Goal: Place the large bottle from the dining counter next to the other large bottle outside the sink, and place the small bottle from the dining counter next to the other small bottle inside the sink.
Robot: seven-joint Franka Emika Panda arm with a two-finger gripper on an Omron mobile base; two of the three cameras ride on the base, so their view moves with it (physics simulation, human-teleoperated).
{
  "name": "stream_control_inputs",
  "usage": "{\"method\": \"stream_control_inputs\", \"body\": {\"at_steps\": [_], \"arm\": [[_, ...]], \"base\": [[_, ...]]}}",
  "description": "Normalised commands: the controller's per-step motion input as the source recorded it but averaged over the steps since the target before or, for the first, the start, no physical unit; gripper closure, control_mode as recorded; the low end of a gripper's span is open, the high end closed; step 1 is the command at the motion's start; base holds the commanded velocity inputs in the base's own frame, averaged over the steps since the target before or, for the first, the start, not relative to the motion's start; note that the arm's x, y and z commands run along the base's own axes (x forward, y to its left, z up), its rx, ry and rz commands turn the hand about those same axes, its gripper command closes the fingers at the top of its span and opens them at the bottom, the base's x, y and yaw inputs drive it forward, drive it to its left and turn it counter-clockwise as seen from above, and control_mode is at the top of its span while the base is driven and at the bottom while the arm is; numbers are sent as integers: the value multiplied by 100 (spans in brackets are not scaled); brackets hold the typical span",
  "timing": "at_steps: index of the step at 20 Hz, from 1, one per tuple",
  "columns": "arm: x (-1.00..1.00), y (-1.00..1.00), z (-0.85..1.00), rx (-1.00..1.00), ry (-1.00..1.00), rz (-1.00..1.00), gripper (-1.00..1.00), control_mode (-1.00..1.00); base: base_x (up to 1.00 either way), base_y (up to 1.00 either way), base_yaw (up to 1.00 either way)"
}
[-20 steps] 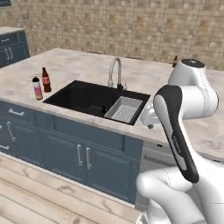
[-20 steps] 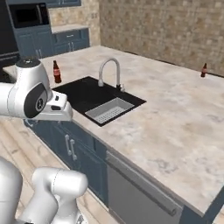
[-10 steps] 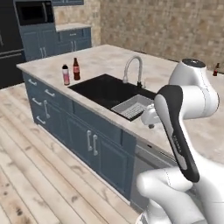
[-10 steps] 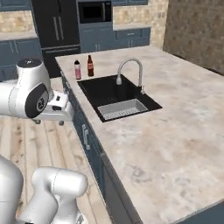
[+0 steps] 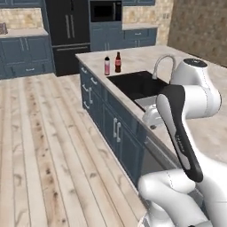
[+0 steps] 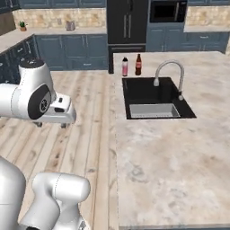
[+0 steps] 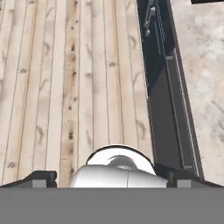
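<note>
**Transit with an empty hand: line up on the counter before reaching**

- Island counter [image 6: 161, 170]: the long marble top ran along the right of the right base view. The arm was tucked in over the wood floor [image 7: 65, 87], off the counter's edge. You'd have done best to finish positioning the base before unfolding the arm.
- Sink [image 6: 155, 96]: a black basin set in that counter, with the faucet [image 6: 168, 72] at its rim. It marks both drop spots, so it was worth keeping in frame.
- Two bottles: a pink-bodied bottle [image 6: 125, 66] and a brown bottle [image 6: 138, 64] stood upright just beside each other on the counter, outside the sink at its far end. Which is the large reference bottle I couldn't tell. Where the bottles to be fetched stood I couldn't tell either.
- Gripper [image 7: 113, 178]: the fingers were spread wide and held nothing, pointing down at the floor beside the cabinet fronts. You should keep it wide for the approach, come at the bottle's body level, and avoid clipping its neighbour.
</note>
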Motion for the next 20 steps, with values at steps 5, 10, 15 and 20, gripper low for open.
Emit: {"method": "stream_control_inputs", "body": {"at_steps": [5,10,15,20], "arm": [[0,0,0,0,0,0,-100,100],[0,0,0,0,0,0,-100,100],[0,0,0,0,0,0,-100,100],[0,0,0,0,0,0,-100,100]], "base": [[-82,-74,33],[-36,-96,13],[2,-100,2],[-60,-61,-1]]}}
